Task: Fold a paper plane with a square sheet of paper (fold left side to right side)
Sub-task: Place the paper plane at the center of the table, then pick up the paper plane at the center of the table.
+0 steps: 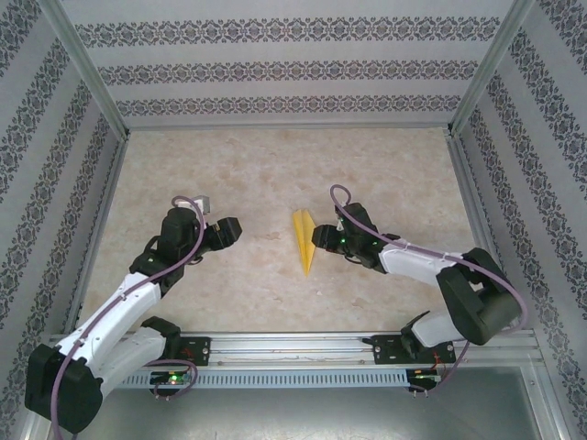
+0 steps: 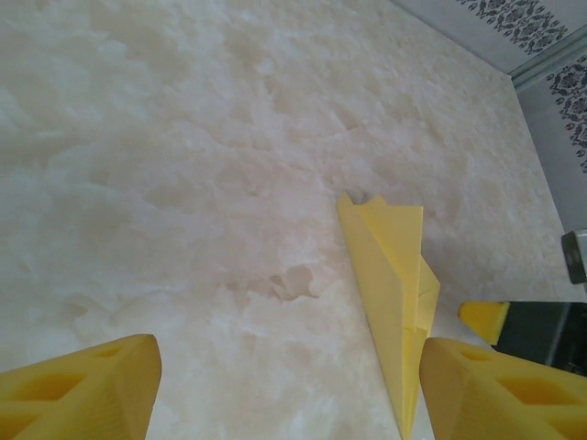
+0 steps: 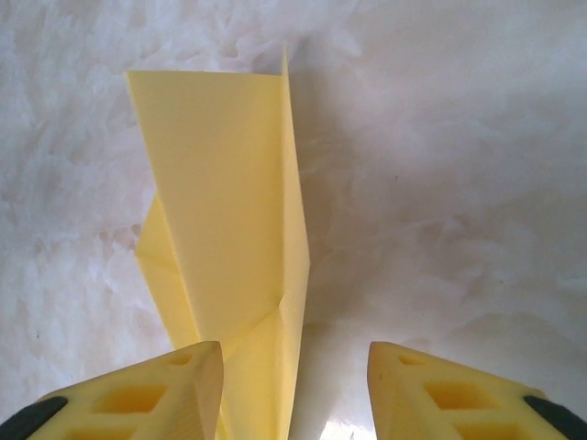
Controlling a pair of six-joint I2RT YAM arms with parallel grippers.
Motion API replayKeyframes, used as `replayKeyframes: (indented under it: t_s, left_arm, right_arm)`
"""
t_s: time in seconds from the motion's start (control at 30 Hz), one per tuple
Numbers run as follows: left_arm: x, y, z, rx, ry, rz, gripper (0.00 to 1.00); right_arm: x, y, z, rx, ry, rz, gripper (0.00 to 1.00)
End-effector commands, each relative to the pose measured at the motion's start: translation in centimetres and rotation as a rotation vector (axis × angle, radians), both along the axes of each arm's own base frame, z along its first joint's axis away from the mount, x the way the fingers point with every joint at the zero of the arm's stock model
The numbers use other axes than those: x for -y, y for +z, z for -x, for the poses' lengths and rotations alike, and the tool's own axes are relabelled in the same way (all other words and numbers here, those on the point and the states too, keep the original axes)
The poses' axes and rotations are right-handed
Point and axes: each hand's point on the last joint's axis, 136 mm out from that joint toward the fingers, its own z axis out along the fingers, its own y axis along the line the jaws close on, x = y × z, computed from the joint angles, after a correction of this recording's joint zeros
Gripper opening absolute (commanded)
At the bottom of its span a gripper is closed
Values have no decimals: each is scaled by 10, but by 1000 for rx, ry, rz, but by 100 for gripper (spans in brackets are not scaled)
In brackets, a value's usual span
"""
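Observation:
The paper plane (image 1: 304, 240) is a slim yellow dart lying on the marbled table, its point toward the near edge. In the right wrist view the paper plane (image 3: 229, 183) has a raised centre fold that runs down between my right gripper's (image 3: 293, 367) spread foam fingers, close against the left one. My right gripper (image 1: 318, 238) sits at the plane's right side, open. My left gripper (image 1: 233, 227) hovers open a short way left of it. In the left wrist view the plane (image 2: 390, 275) lies just inside the right finger of my left gripper (image 2: 286, 367), which holds nothing.
Patterned walls (image 1: 293, 64) with metal frame posts enclose the table (image 1: 275, 174) on three sides. A metal rail (image 1: 293, 348) carrying both arm bases runs along the near edge. The right gripper's yellow fingertip (image 2: 481, 316) shows beside the plane in the left wrist view.

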Motion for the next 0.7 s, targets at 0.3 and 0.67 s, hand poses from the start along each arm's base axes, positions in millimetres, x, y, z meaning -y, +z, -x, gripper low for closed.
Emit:
replayKeyframes:
  t_s: [0.3, 0.67]
  left_arm:
    - [-29, 26, 2, 94, 34, -156, 89]
    - [-41, 28, 14, 107, 20, -246, 99]
  right_arm:
    - [24, 35, 40, -88, 115, 258, 60]
    - [2, 45, 41, -113, 175, 327, 75]
